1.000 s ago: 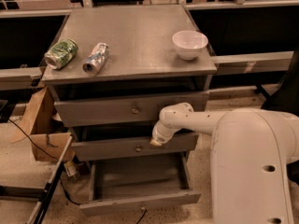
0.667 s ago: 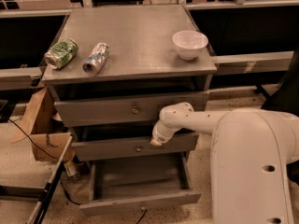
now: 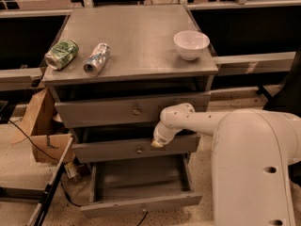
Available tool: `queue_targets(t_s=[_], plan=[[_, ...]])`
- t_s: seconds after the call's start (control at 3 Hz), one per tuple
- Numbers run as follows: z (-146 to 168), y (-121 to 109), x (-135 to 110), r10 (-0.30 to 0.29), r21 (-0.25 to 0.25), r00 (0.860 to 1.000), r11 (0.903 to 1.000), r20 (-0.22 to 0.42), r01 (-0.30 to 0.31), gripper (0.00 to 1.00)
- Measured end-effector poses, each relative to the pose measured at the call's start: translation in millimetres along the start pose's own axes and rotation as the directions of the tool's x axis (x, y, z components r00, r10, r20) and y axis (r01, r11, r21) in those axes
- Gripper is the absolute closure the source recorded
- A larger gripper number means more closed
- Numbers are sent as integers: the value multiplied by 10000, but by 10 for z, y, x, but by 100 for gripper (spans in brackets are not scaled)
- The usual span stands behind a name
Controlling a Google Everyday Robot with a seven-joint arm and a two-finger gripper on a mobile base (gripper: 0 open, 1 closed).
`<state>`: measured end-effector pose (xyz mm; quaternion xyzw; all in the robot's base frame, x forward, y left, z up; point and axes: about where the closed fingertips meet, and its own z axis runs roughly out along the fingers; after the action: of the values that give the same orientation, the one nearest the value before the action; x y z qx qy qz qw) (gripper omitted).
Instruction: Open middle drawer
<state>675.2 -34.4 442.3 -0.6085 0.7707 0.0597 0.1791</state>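
Camera view looks down on a grey metal cabinet point(image 3: 141, 32) from the front. At far left an opened cardboard box point(image 3: 40, 126) sits on the floor against the cabinet's side. On the cabinet top, near its left edge, a crushed green can point(image 3: 61, 54) lies on its side. Just beside it, to the right, is a silver can point(image 3: 96, 59), also lying down, and the two do not touch.

Below the top are three drawer fronts. The top drawer point(image 3: 103, 113) has a small round knob at its centre. The middle drawer point(image 3: 108, 149) lies under it, with a dark gap above its front and its brass knob point(image 3: 139, 150) at centre. The bottom drawer point(image 3: 141, 204) is pulled well out, so its inside shows.

A white bowl point(image 3: 191, 44) stands upright near the top's right edge. The gripper point(image 3: 157, 142) is at the upper edge of the middle drawer's front, right of the knob and apart from it. Whether it is spread or closed cannot be made out. The bulky white arm point(image 3: 254, 164) fills the lower right.
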Motion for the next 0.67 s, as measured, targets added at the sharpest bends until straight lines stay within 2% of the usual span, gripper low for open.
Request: queue_targets(t_s=[0.33, 0.67], plan=[[7, 34, 39, -10, -34, 10000, 10000, -97, 10, 25], [-22, 143, 196, -64, 127, 9988, 9999, -476, 70, 3]])
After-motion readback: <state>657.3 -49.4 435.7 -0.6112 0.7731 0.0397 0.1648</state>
